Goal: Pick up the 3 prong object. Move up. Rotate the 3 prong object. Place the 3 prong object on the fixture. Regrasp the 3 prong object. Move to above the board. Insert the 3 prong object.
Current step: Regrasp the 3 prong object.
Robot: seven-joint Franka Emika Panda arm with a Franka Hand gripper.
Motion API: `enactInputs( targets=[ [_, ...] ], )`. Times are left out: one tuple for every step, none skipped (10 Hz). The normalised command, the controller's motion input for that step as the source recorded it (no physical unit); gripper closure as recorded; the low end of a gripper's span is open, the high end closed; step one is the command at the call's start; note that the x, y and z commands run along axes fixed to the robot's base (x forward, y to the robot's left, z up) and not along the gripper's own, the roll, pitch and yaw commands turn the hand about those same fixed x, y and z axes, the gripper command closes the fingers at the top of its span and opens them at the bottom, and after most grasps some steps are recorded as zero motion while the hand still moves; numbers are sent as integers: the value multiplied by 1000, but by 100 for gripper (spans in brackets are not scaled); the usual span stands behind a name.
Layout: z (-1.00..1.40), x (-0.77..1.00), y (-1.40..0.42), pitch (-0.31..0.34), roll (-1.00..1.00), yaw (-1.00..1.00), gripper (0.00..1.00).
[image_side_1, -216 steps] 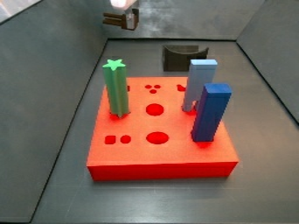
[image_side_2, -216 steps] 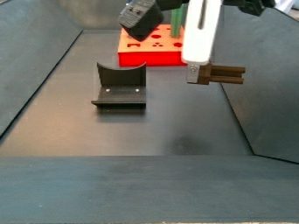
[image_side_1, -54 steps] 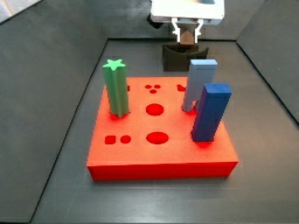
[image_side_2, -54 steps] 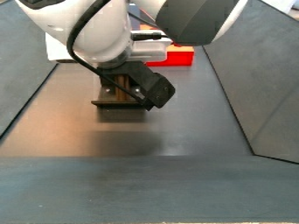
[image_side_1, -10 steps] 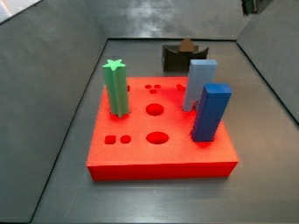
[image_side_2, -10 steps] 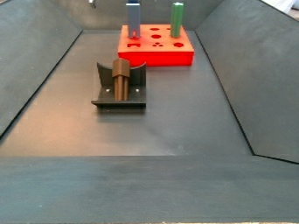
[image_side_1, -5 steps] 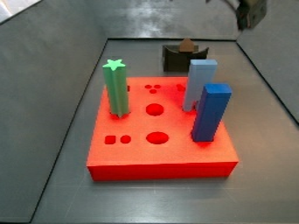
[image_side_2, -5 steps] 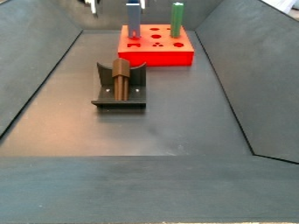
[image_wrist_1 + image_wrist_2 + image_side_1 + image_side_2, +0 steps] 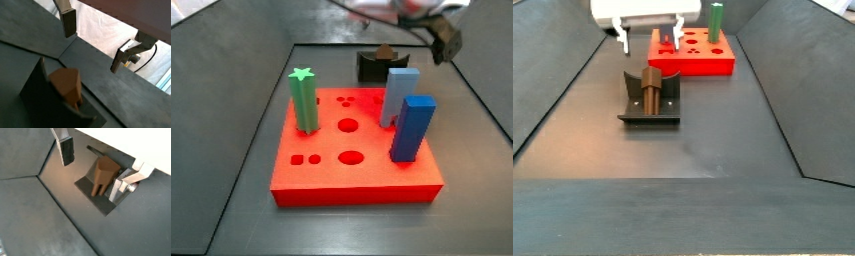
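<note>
Gripper [image 9: 647,27] poised above the fixture, silver fingers spread and empty.
Below it the slim dark-brown 3 prong object [image 9: 648,90] stands in the dark scooped fixture [image 9: 651,113]; descend centred, closing squarely (a skewed regrasp risks misaligned insertion).

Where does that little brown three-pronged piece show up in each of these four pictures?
Wrist view: the 3 prong object stands in the fixture, beyond the open claw.
Wrist view: it stands in the fixture, between the fingers.
Side view: its tip shows behind the pale blue block.
Side view: it stands upright, below the claw.
Shared landmark: the fixture.
</note>
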Motion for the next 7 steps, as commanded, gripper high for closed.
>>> enactInputs(
  targets=[
    [-1000,94,40,-132,62,-30,0],
    [-1000,103,39,-99,63,-56,0],
    [-911,101,29,-72,62,-66,0],
    [-709,90,14,-34,57,-69,0],
    [-612,84,14,-15,58,-65,0],
    [-378,72,9,16,51,-40,0],
    [-283,69,6,22,51,-27,0]
  ],
)
